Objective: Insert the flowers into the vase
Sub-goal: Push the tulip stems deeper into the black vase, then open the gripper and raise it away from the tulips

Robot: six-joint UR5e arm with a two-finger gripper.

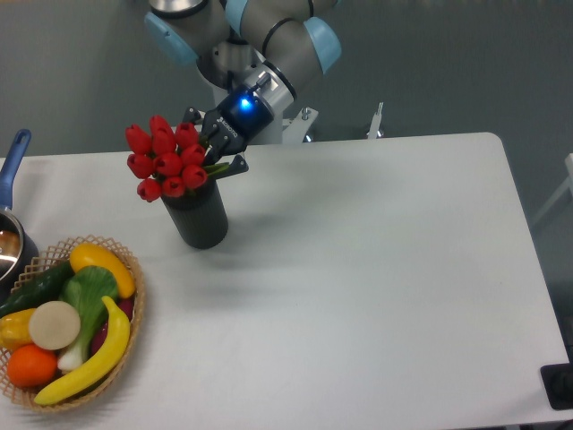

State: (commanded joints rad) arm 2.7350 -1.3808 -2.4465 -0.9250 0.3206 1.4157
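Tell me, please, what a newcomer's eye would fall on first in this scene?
Most likely the flowers, a bright red bunch sitting in the mouth of the black vase at the table's back left. Right beside them is the gripper, lit by a blue light, its fingers close around the stems. At the front left corner, a wicker basket of colourful produce also draws attention.

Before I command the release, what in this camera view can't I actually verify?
- Stems of the flowers: hidden inside the vase, so depth is unknown.
- Gripper: fingertips masked by blooms and leaves; grip state unclear.
- Vase mouth: covered by the bunch.
- Pot: cut off by the left edge.
- Basket: partly cut off at the lower left.
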